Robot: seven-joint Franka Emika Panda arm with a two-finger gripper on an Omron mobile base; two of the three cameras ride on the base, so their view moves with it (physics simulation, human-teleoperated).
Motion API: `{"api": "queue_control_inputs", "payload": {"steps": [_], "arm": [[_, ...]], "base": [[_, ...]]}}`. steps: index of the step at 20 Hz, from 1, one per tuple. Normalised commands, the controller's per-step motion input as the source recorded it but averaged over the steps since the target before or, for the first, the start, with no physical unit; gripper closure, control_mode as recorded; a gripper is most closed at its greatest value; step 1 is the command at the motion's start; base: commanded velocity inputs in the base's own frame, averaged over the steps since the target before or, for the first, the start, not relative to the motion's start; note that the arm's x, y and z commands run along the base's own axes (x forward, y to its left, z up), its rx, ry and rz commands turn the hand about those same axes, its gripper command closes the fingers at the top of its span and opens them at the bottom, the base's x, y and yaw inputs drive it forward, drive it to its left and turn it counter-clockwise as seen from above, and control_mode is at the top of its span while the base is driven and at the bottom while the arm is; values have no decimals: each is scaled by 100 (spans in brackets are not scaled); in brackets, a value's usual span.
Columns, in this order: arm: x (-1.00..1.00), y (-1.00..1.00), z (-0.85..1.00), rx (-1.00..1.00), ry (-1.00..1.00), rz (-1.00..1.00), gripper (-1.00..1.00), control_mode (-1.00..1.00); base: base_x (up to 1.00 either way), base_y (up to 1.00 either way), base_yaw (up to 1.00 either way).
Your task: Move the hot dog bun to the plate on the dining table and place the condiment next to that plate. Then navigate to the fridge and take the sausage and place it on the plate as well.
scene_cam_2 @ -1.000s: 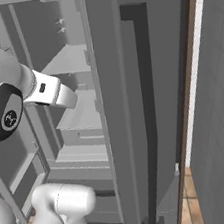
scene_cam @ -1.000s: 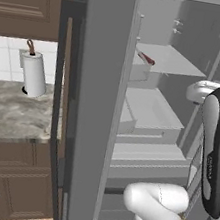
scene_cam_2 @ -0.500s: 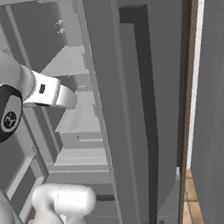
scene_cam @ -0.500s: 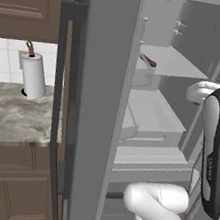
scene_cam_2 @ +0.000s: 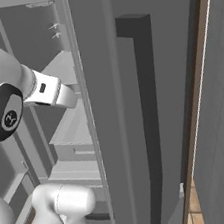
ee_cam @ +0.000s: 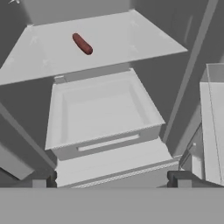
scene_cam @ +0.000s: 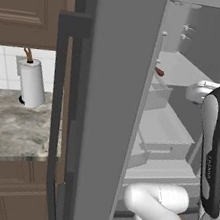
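I have the fridge [scene_cam: 112,107] open in front of me, and the sausage [ee_cam: 82,43] lies alone on the upper shelf [ee_cam: 109,43], at about 11 o'clock in the hand view, slanted from upper left to lower right. In the left base view the sausage [scene_cam: 159,71] pokes out just past the door edge. Below the shelf sits an open drawer [ee_cam: 103,116]. My hand [ee_cam: 111,183] is spread fully wide and carries nothing, its 2 fingertips low at 6 o'clock, well apart from the sausage. I judge the sausage light, slightly soft and smooth-skinned, so it may roll or slip. I would pinch it across its middle, fingers square to its length.
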Motion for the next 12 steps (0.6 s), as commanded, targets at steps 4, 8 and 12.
{"api": "queue_control_inputs", "payload": {"steps": [4, 8, 12], "arm": [[9, 6, 0, 0, 0, 0, -100, -100], [69, 6, 0, 0, -4, 0, -100, -100], [100, 18, 0, -1, -12, 0, -100, -100]], "base": [[8, 12, 0], [0, 0, 0], [0, 0, 0]]}}
